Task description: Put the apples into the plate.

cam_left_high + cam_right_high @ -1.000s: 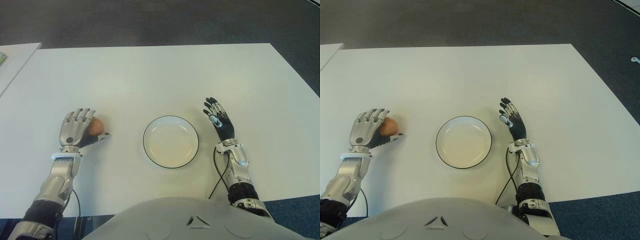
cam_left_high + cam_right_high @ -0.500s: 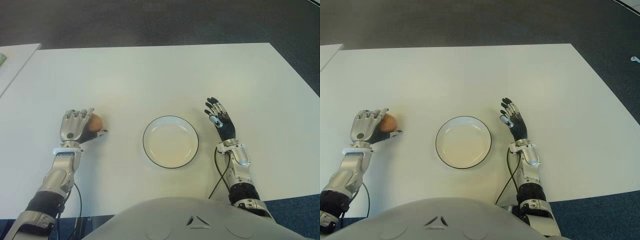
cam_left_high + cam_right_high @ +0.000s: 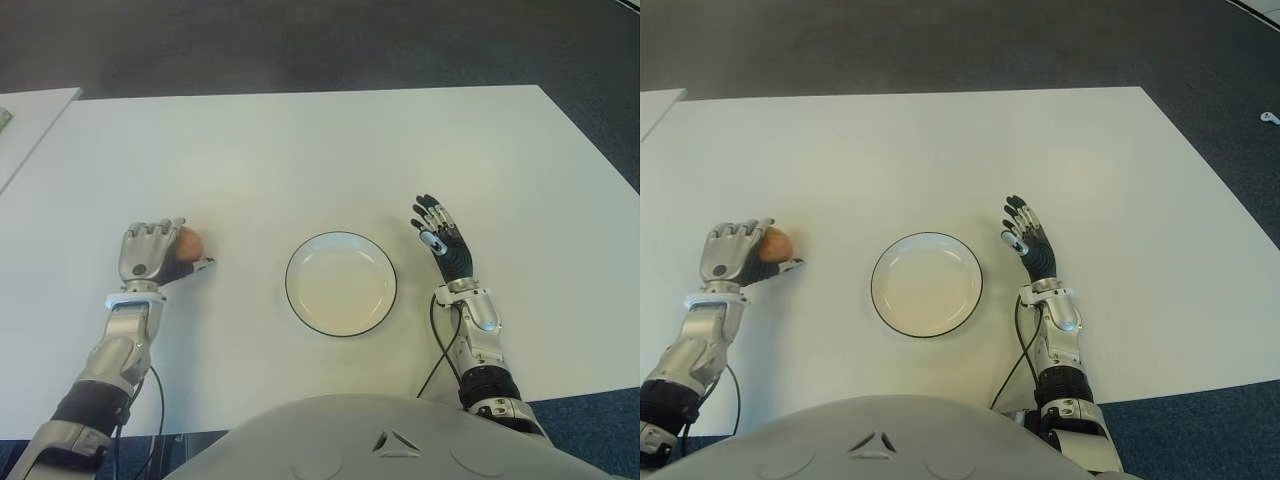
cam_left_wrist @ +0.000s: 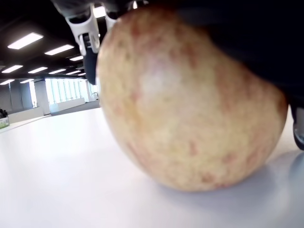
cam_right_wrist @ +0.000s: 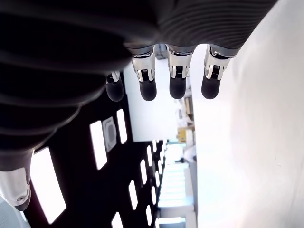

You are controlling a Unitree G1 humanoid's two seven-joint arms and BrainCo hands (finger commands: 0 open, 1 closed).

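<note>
Curling my left hand fingers round the apple on the counter, I should firm the grip before lifting toward the plate; my right hand, open-fingered, shows right of the plate.

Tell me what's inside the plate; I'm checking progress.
Nothing: the plate shows a bare white inside. The one apple in view sits on the table in the left hand. The open right hand holds nothing.

Even, bright overhead light on the white table — shadows faint, no hard glare. Left wrist view: apple soft and very close. Right wrist view: ceiling lights blown out at 7 o'clock — palm near-black.
</note>
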